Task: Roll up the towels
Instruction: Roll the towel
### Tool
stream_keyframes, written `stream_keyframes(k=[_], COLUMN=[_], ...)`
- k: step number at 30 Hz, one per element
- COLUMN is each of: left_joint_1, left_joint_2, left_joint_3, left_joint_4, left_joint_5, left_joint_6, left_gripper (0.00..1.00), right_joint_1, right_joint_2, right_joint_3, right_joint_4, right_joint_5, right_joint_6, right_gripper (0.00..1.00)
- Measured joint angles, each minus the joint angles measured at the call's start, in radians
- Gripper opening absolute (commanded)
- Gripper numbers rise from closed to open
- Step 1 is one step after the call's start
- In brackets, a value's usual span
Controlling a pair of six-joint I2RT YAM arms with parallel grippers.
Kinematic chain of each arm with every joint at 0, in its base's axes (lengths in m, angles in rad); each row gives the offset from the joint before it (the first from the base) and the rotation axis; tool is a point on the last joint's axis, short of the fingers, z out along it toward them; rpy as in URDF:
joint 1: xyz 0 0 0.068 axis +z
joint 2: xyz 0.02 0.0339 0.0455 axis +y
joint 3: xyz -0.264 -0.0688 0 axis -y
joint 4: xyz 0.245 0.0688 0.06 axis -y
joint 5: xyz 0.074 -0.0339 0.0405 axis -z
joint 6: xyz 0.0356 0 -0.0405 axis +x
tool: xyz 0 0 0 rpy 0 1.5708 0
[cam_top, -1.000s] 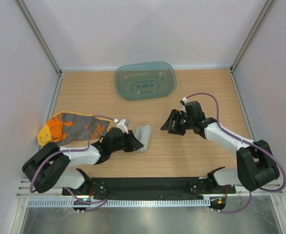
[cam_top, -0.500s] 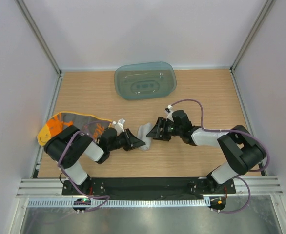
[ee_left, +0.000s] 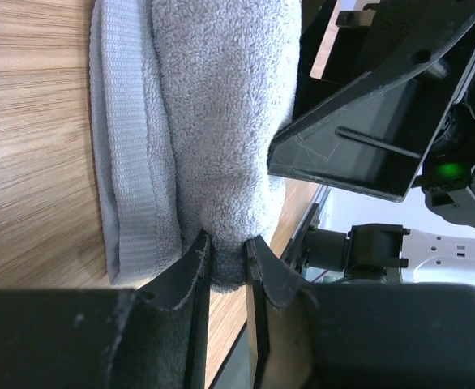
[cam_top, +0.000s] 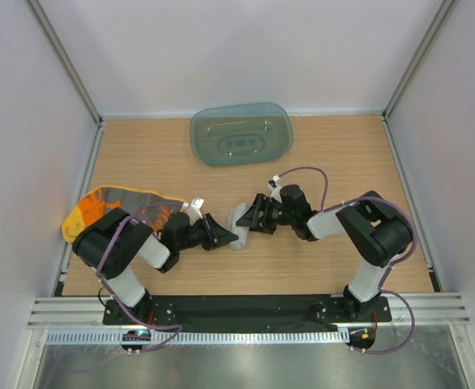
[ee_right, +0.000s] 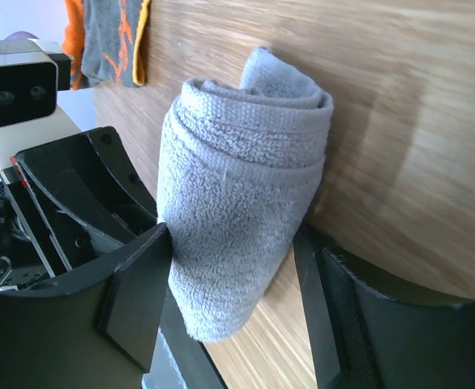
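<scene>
The grey towel [cam_top: 237, 219] lies rolled up in the middle of the table. My left gripper [cam_top: 224, 237] comes at it from the left and is shut on a fold at the roll's end [ee_left: 221, 121], pinched between the fingertips [ee_left: 228, 243]. My right gripper [cam_top: 249, 219] reaches in from the right, open, with its jaws standing on either side of the roll [ee_right: 237, 178]. Its left finger [ee_right: 140, 275] touches the cloth and the right one stands just off it. The yellow-orange towel [cam_top: 112, 212] lies spread flat at the left edge, partly under my left arm.
A translucent teal tray [cam_top: 241, 134] sits at the back centre. White walls with metal posts close the table on three sides. The arm bases and a black rail run along the near edge.
My right arm has swung left from the right half of the table to the grey roll and its jaws now straddle it. The left forearm has folded in, still gripping the towel.
</scene>
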Motion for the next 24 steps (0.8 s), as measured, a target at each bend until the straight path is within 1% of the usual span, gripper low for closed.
stream_keyframes(k=[2, 5, 6, 7, 9, 10, 12, 14, 17, 20, 21, 23, 24], left_joint_1=[0.003, 0.006, 0.006, 0.006, 0.006, 0.006, 0.008, 0.01, 0.009, 0.008, 0.003, -0.006, -0.015], left_joint_2=[0.001, 0.006, 0.01, 0.013, 0.019, 0.022, 0.026, 0.026, 0.011, -0.029, -0.055, -0.107, -0.139], left_joint_3=[0.0, 0.0, 0.0, 0.0, 0.0, 0.001, 0.002, 0.002, 0.01, 0.022, 0.03, 0.047, 0.061], left_joint_4=[0.0, 0.002, 0.003, 0.006, 0.01, 0.013, 0.016, 0.014, -0.021, -0.099, -0.15, -0.247, -0.315], left_joint_5=[0.0, 0.0, 0.001, 0.003, 0.004, 0.006, 0.01, 0.013, 0.016, 0.017, 0.015, -0.001, -0.016], left_joint_6=[-0.001, -0.003, -0.003, -0.004, -0.006, -0.006, -0.006, -0.004, 0.006, 0.031, 0.047, 0.081, 0.102], left_gripper=[0.0, 0.0, 0.0, 0.0, 0.0, 0.0, 0.0, 0.0, 0.08, 0.19, 0.26, 0.31, 0.37], right_joint_1=[0.005, 0.013, 0.014, 0.015, 0.017, 0.019, 0.019, 0.019, 0.021, 0.035, 0.042, 0.055, 0.06], right_joint_2=[0.027, 0.062, 0.068, 0.073, 0.079, 0.079, 0.079, 0.078, 0.065, 0.022, 0.003, -0.036, -0.05], right_joint_3=[0.013, 0.025, 0.025, 0.025, 0.025, 0.025, 0.025, 0.024, 0.024, 0.024, 0.026, 0.034, 0.039], right_joint_4=[0.028, 0.066, 0.074, 0.079, 0.084, 0.086, 0.088, 0.086, 0.062, -0.015, -0.053, -0.129, -0.164], right_joint_5=[-0.009, -0.016, -0.017, -0.017, -0.017, -0.017, -0.018, -0.017, -0.007, 0.034, 0.054, 0.095, 0.113], right_joint_6=[0.008, 0.022, 0.024, 0.026, 0.029, 0.031, 0.033, 0.033, 0.029, 0.006, -0.005, -0.025, -0.032], right_gripper=[0.64, 0.57, 0.53, 0.45, 0.36, 0.29, 0.22, 0.19, 0.15, 0.13, 0.12, 0.11, 0.11])
